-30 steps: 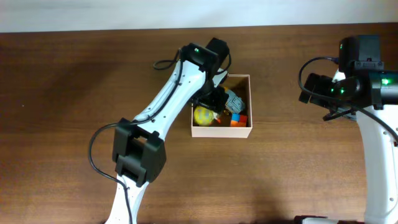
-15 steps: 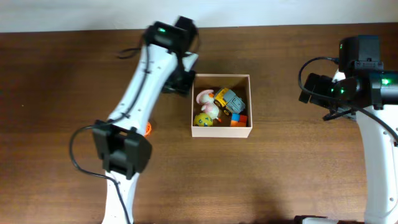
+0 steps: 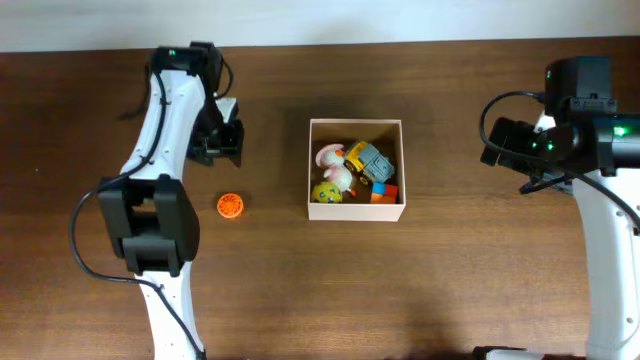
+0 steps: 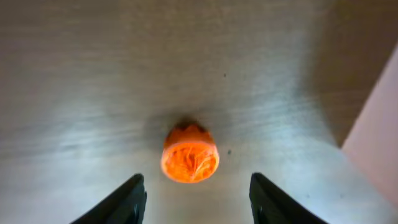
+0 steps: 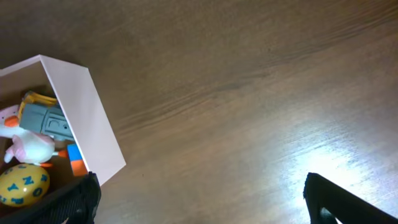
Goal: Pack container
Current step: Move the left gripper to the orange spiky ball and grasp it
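The left gripper [image 3: 224,141], half open and empty, has been swung left from the central container [image 3: 356,213] toward the orange toy [image 3: 231,206], likely next to be packed; the right gripper [image 5: 202,199] is held wide.

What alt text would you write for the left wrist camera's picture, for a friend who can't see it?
A small round orange toy lies on the brown wooden table, just ahead of the open left pincer, whose two dark fingertips stand about half open, not touching it.
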`<state>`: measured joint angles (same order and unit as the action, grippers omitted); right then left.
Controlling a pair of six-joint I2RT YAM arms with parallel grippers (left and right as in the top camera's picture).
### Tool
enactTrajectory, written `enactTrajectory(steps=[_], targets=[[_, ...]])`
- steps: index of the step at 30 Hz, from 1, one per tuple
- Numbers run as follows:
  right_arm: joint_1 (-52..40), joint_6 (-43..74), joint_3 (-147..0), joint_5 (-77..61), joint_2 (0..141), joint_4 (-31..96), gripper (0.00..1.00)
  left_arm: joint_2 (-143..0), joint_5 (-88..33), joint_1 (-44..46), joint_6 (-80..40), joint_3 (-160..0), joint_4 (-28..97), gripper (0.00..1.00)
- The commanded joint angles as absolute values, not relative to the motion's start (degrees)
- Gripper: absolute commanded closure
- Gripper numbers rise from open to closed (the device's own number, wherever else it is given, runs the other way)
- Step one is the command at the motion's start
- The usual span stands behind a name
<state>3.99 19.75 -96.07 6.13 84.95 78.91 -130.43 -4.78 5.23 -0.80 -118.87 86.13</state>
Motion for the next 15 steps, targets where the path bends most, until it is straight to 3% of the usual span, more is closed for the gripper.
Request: enactTrajectory(steps=[1, 15], targets=[[4.21, 20.45, -95.88, 6.02, 85.01, 78.89, 0.01, -130.26, -7.07, 5.63, 0.91, -111.94, 82.81, 0.45], [4.21, 20.45, -95.88, 6.02, 85.01, 78.89, 0.01, -130.26, -3.22, 5.48, -0.89, -99.63, 75.92, 0.45]])
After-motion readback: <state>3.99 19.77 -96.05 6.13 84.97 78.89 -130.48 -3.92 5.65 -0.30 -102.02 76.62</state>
